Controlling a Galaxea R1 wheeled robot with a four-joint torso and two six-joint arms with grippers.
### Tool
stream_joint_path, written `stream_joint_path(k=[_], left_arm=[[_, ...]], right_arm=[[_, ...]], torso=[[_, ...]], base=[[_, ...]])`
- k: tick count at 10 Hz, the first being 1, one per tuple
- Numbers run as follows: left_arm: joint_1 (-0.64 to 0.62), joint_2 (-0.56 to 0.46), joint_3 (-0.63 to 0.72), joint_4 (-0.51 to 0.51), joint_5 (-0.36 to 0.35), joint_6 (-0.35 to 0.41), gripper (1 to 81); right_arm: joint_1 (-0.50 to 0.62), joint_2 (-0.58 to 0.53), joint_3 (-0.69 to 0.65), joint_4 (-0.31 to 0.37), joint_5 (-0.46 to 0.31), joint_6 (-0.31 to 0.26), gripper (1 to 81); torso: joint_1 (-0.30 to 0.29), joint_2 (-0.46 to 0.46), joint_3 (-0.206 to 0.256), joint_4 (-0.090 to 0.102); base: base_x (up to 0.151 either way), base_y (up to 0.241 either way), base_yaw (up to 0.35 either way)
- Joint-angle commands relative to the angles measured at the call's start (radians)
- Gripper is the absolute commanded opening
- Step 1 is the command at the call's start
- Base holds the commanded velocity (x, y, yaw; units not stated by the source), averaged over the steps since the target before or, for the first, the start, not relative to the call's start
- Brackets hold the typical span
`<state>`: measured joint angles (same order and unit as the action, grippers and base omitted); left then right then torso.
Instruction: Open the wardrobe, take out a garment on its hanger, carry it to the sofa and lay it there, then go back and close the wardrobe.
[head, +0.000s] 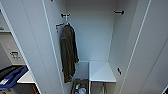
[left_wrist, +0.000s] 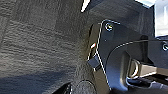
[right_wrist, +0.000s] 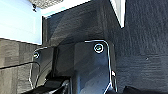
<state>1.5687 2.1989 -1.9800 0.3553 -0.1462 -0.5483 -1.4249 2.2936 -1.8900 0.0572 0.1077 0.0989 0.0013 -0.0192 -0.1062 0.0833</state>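
Standing before wardrobe (head: 100, 37), both doors swung open | olive-green jacket (head: 68, 52) hangs at rail's left end, maroon garment absent, so likely delivered | remaining: closing doors | both grippers' fingers: cannot tell; wrist cameras face dark carpet (left_wrist: 30, 45)

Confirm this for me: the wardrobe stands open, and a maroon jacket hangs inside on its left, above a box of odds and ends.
Wrong on the colour. The head view shows the wardrobe open, and the jacket hanging inside on its left is plain olive-green, not maroon. It does hang above a box of odds and ends.
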Motion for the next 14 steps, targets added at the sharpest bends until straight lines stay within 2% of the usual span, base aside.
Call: stream_joint_path(k=[1,2,3,4,5,6,7,8,11,13,14], left_arm=[[-0.162,-0.149,0.061,-0.404,0.089,0.332,81.1],[-0.201,-0.172,0.067,-0.417,0.114,0.326,81.1],[-0.212,-0.194,0.09,-0.455,0.105,0.315,81.1],[-0.23,-0.214,0.096,-0.473,0.094,0.315,81.1],[-0.247,-0.226,0.084,-0.474,0.047,0.315,81.1],[-0.256,-0.232,0.047,-0.475,-0.013,0.314,81.1],[-0.281,-0.254,0.026,-0.481,-0.068,0.286,81.1],[-0.319,-0.295,0.039,-0.481,-0.079,0.23,81.1],[-0.492,-0.392,0.132,-0.469,-0.069,0.217,81.1],[-0.601,-0.404,0.147,-0.458,-0.059,0.215,81.1],[-0.67,-0.405,0.148,-0.458,-0.02,0.211,81.1]], right_arm=[[0.143,-0.157,0.107,0.088,-0.04,0.004,81.1],[0.171,-0.193,0.131,0.104,-0.04,0.004,81.1],[0.19,-0.21,0.134,0.114,-0.042,0.004,81.1],[0.217,-0.222,0.135,0.124,-0.046,0.004,81.1],[0.235,-0.231,0.138,0.127,-0.046,0.005,81.1],[0.257,-0.251,0.146,0.133,-0.042,0.031,81.1],[0.277,-0.276,0.149,0.13,-0.036,0.091,81.1],[0.305,-0.29,0.143,0.131,-0.034,0.128,81.1],[0.413,-0.337,0.157,0.133,-0.048,0.199,81.1],[0.467,-0.375,0.14,0.133,-0.051,0.292,81.1],[0.497,-0.4,0.128,0.135,-0.057,0.336,81.1]], torso=[[0.0,0.0,0.0,0.0],[0.0,0.0,0.0,0.0],[0.0,0.0,0.0,0.0],[0.0,0.0,0.0,0.0],[0.0,0.0,0.0,0.0],[0.0,0.0,0.0,0.0],[0.001,0.0,0.0,0.0],[0.001,0.0,0.0,0.0],[0.001,0.0,-0.001,0.0],[0.001,0.0,-0.001,0.0],[0.001,0.0,-0.001,0.0]], base=[[0.0,0.0,0.0],[0.0,0.0,0.0],[0.0,0.0,0.0],[0.0,0.0,0.0],[0.0,0.0,0.0],[0.0,0.0,0.0],[0.0,0.0,0.0],[0.0,0.0,0.0],[0.0,0.0,0.0],[0.0,0.0,0.0],[0.0,0.0,0.0]])
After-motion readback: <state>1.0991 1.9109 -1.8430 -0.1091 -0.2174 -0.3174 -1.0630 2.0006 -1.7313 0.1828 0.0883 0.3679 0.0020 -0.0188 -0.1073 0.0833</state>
